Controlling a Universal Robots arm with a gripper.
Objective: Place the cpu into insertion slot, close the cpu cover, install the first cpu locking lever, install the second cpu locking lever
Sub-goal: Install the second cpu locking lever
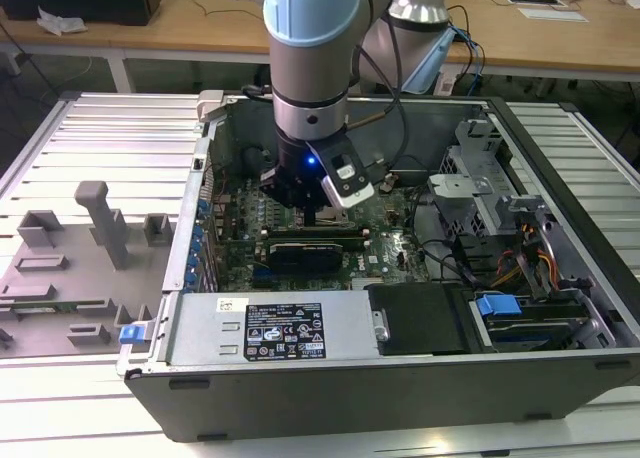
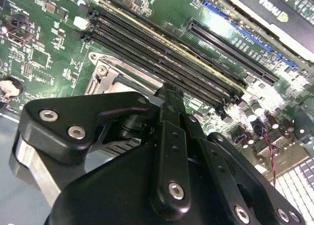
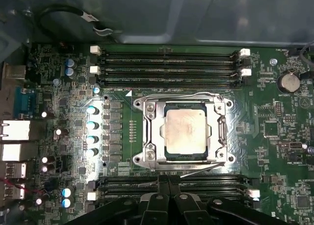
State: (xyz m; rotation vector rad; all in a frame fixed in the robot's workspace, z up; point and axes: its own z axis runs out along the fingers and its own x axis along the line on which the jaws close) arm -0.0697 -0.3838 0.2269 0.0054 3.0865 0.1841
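Note:
The cpu (image 3: 185, 133), a silver-grey square chip, lies flat in the insertion slot (image 3: 226, 158) on the green board. The cpu cover (image 3: 151, 131), a silver frame plate, lies down flat around the chip. One thin wire lever (image 3: 181, 94) runs along the far side of the socket. Another wire lever (image 3: 201, 170) runs slightly slanted along the side nearest my fingers. My gripper (image 3: 169, 180) sits just beside that nearer lever, its black fingers shut together with nothing between them. In the exterior view the gripper (image 1: 310, 216) hangs low inside the open computer case. A socket corner (image 2: 104, 71) shows past the gripper (image 2: 169, 91).
Long black memory slots (image 3: 169, 68) flank the socket on both sides. A graphics card (image 1: 315, 250) and a power supply box (image 1: 270, 328) lie toward the case front. The drive cage with cables (image 1: 510, 238) stands at the exterior view's right, and a grey fixture tray (image 1: 80, 258) at its left.

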